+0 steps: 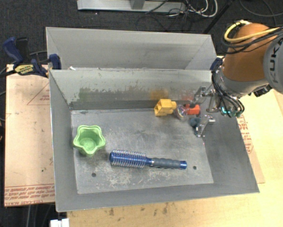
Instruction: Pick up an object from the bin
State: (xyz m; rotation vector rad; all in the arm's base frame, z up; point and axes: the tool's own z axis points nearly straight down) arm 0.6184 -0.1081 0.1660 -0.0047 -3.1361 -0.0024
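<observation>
End effector [204, 122] near right wall of bin [146, 176]; small red piece [194, 109] just beside, upper-left; spread or pressed: cannot tell.

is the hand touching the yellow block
Apart. The camera view shows the yellow block well left of the hand, with a plain gap between them.

Green cup [89, 139], blue hairbrush [146, 161], yellow block [164, 107]

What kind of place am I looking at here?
Probably a robotics lab: an orange-covered robot arm reaches into a grey metal bin holding a green cup and blue hairbrush, with cables on the floor behind.
</observation>
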